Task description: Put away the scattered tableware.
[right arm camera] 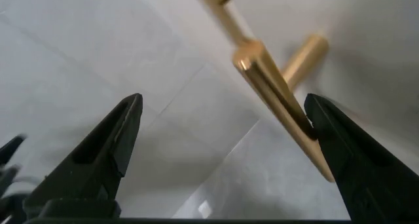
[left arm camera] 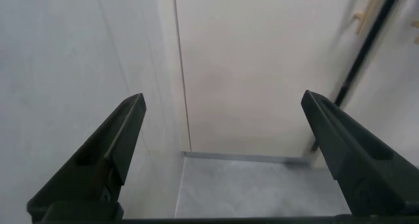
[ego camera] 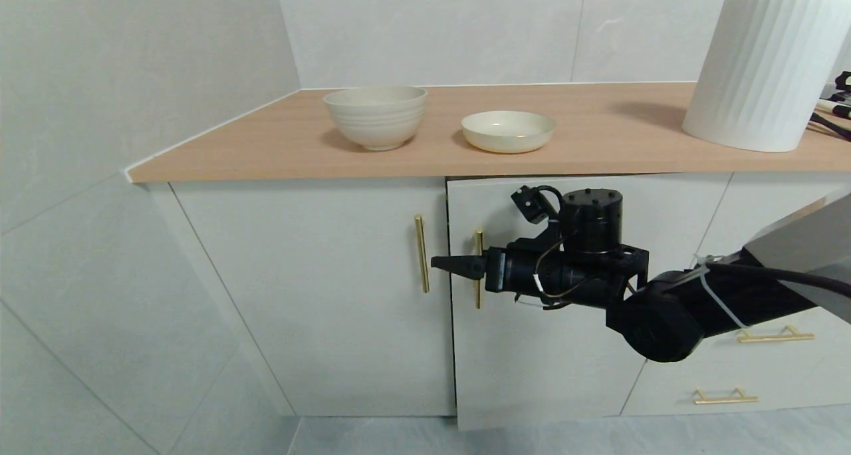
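A ribbed cream bowl (ego camera: pixel 376 116) and a shallow cream dish (ego camera: pixel 508 130) stand side by side on the wooden counter (ego camera: pixel 598 149). Below them, my right gripper (ego camera: pixel 459 265) is level with the gold handle (ego camera: pixel 478 242) of the right cabinet door (ego camera: pixel 532 362), which stands slightly ajar. In the right wrist view the right gripper (right arm camera: pixel 222 152) is open, and the gold handle (right arm camera: pixel 278 109) runs between its fingers, close to one finger (right arm camera: pixel 353 165). My left gripper (left arm camera: pixel 222 152) is open and empty, low in front of a white cabinet door (left arm camera: pixel 262 73).
The left door (ego camera: pixel 306 295) is closed, with its own gold handle (ego camera: pixel 421 253). Drawers with gold handles (ego camera: pixel 774 337) are at the lower right. A tall white ribbed container (ego camera: pixel 764 69) stands on the counter's right end. A tiled wall closes off the left side.
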{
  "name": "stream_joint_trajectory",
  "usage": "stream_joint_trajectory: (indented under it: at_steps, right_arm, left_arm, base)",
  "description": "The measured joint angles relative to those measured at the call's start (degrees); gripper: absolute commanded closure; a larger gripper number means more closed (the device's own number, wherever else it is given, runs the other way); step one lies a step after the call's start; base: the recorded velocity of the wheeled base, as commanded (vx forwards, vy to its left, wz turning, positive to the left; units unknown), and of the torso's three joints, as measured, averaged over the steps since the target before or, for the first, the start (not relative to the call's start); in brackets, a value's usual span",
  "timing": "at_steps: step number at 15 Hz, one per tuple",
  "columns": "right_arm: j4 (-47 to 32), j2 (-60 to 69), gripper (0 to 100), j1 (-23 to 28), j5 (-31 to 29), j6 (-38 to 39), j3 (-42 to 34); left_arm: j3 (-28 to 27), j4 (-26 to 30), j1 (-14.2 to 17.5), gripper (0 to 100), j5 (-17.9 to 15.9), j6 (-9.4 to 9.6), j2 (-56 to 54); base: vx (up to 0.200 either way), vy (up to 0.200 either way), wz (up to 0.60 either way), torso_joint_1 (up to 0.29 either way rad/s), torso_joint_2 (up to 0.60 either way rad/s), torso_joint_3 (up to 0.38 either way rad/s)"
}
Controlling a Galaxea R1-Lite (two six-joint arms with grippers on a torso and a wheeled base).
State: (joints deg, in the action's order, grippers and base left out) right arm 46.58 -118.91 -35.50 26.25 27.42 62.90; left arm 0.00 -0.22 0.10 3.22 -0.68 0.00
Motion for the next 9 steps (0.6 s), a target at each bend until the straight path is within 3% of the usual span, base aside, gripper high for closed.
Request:
stream_joint_trajectory:
  at_steps: [9]
  right_arm:
    - [3.1,14.1,0,-0.1,11.0,-0.4,-22.9]
  left_arm:
    - [0.0,0.0,0.0,0,0.0,0.93,0.0]
  base:
    - [0.0,0.0,0.0,0.0,0.0,0.0]
